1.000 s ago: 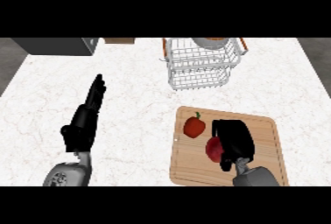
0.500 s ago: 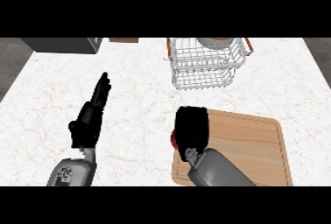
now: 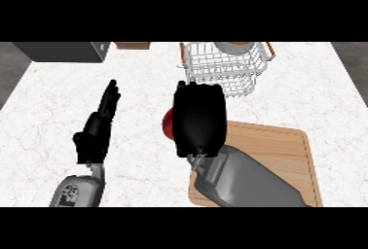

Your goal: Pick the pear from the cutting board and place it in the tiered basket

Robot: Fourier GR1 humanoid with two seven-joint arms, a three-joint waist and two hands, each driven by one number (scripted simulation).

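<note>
Counter (image 3: pixel 57 97): cutting board (image 3: pixel 277 151) is lying at the near right, and the tiered basket (image 3: pixel 226 68) is standing behind it by the far edge. The right hand (image 3: pixel 197 119) is hanging between them, over the board's far left corner, with the pear (image 3: pixel 167 125) showing at its left side. The left hand (image 3: pixel 97 131) is resting well apart to the left.

Counter (image 3: pixel 50 112): white marble, faint veins, filling your view.
Dark grey box (image 3: pixel 61 51): at the counter's far left corner.
Brown block (image 3: pixel 133 45): at the counter's far edge.
Floor (image 3: pixel 9 73): grey, either side of the counter.
</note>
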